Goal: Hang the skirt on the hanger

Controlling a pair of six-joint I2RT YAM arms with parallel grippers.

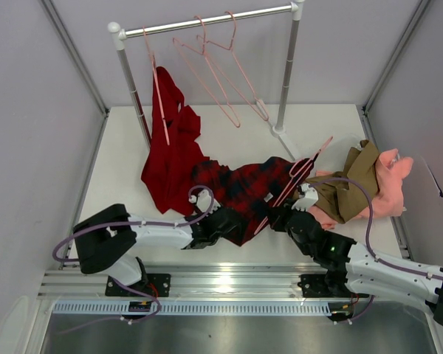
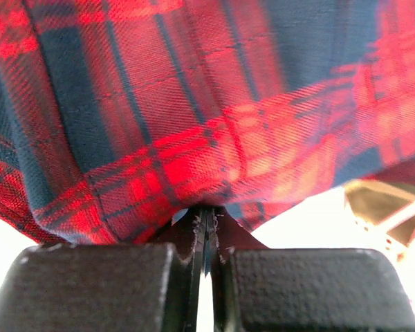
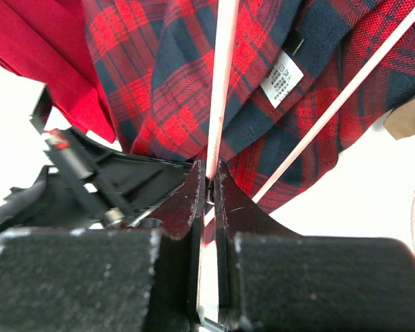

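The red and navy plaid skirt point(image 1: 244, 188) lies crumpled on the table near the front, between the two arms. A pale-pink hanger point(image 1: 292, 181) lies slanted across its right side. My left gripper point(image 1: 232, 221) sits at the skirt's lower left edge. In the left wrist view its jaws point(image 2: 206, 216) are shut, with the skirt's hem point(image 2: 194, 152) pinched at the tips. My right gripper point(image 1: 280, 217) is shut on one thin bar of the hanger point(image 3: 223, 69), which runs up between its fingertips point(image 3: 209, 169) over the skirt point(image 3: 173, 83). The hanger's other bar point(image 3: 346, 90) slants away to the right.
A clothes rack point(image 1: 207, 22) stands at the back with more pink hangers point(image 1: 221, 74) on its rail. A plain red garment point(image 1: 170, 147) hangs from a pink hanger at the rail's left end down to the table. Tan and pink clothes point(image 1: 362, 184) lie at the right.
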